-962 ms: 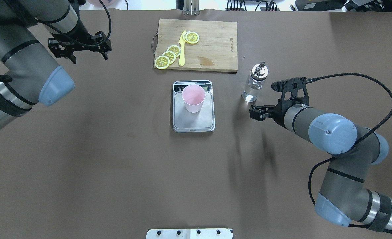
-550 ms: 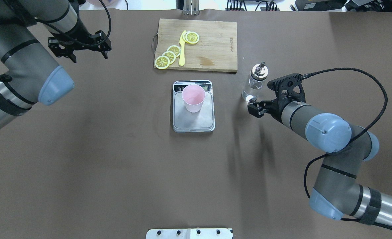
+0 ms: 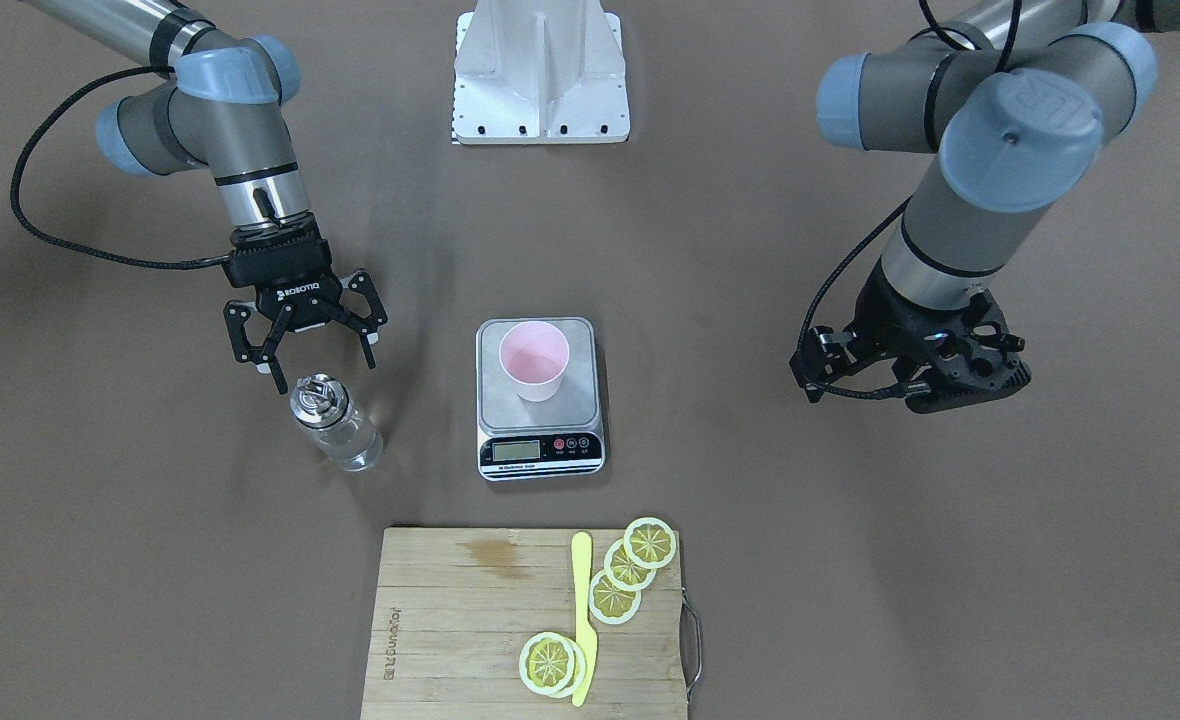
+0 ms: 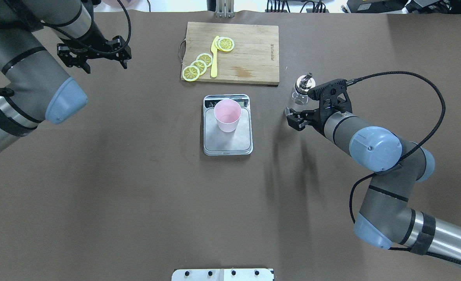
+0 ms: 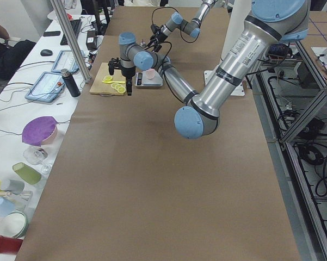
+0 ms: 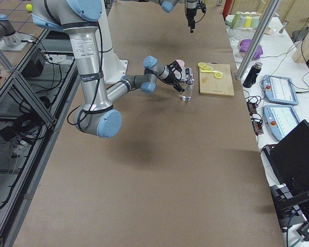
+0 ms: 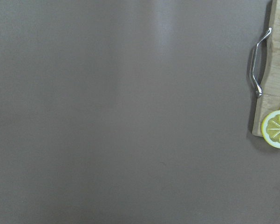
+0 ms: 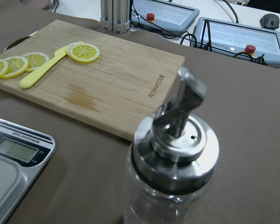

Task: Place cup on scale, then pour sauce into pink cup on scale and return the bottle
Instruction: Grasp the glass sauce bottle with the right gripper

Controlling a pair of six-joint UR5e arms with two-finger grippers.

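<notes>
The pale pink cup (image 3: 535,362) stands upright on the steel scale (image 3: 540,452), in the middle of its plate; it also shows in the overhead view (image 4: 227,115) on the scale (image 4: 226,145). The clear glass bottle (image 3: 335,425) with a metal pourer cap stands on the table to the scale's right (image 4: 299,97), with clear liquid inside. My right gripper (image 3: 322,368) is open, just on the robot's side of the bottle at cap height, not gripping it. The right wrist view shows the cap (image 8: 177,135) very close. My left gripper (image 4: 103,65) is open and empty, far left.
A wooden cutting board (image 4: 250,58) with lemon slices (image 4: 199,64) and a yellow knife (image 4: 214,56) lies beyond the scale. Its handle (image 7: 257,70) shows in the left wrist view. The robot base plate (image 3: 540,80) is at the near table edge.
My right gripper has moved forward and left in the overhead view, closing in on the bottle. The left arm, cup, scale and bottle have not moved.
</notes>
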